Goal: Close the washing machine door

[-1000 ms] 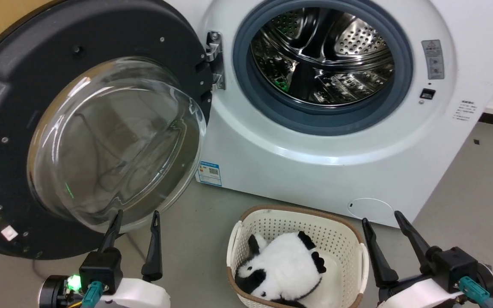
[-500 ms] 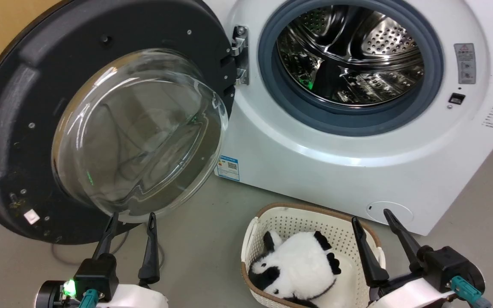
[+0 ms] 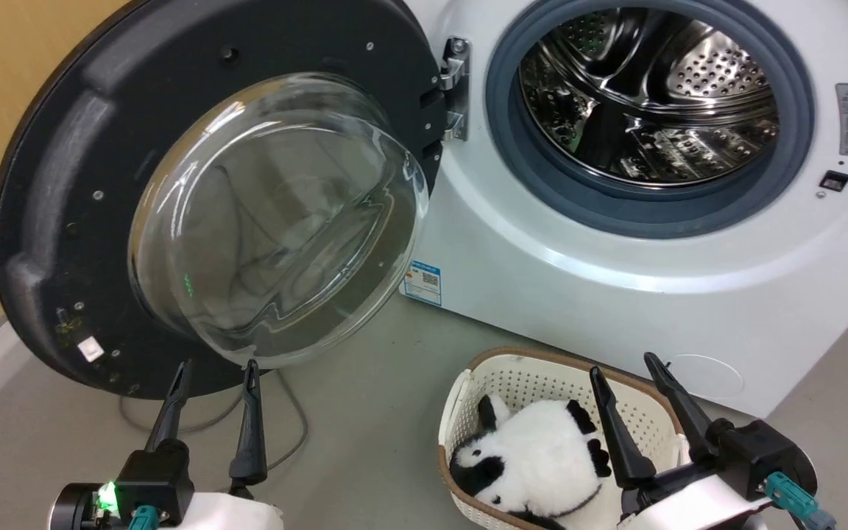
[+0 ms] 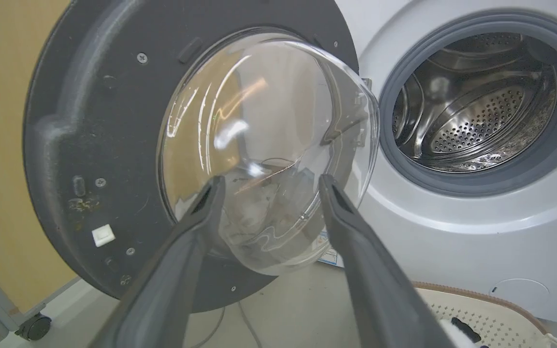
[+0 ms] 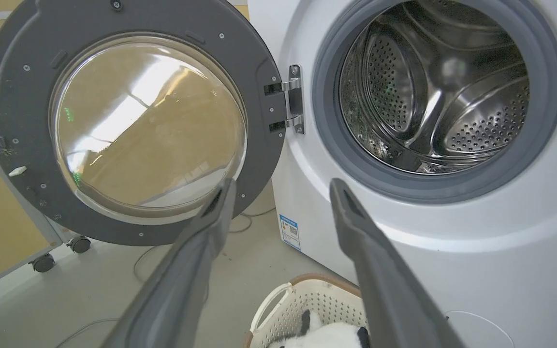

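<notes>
**A:** What is cut off or hard to read?

**B:** The washing machine (image 3: 578,294) runs out of the head view at the top and right. The washing machine door (image 3: 48,221) loses its top rim to the same edge. A grey cable (image 3: 293,412) on the floor (image 3: 372,442) passes under the door and is hidden there. The round cap (image 3: 715,377) low on the machine's front sits partly behind a finger of the right gripper (image 3: 621,363). That gripper also covers part of the plush panda (image 3: 542,456) in the white basket (image 3: 512,362).

**A:** Where is the door?

**B:** Swung wide open, left of the drum opening (image 3: 652,96). It hangs on the metal hinge (image 3: 455,88) at its right edge, and its glass bowl (image 3: 277,221) bulges toward the robot.

**A:** And the arms?

**B:** Both are low and near, each with a bit of pale forearm (image 3: 232,514) at the bottom edge. The left gripper (image 3: 218,364) points up at the door's lower rim, fingers apart, nothing between them. Whether the tips touch the glass I cannot tell. The right gripper stands over the basket, fingers spread and empty, aimed at the machine's front.
</notes>
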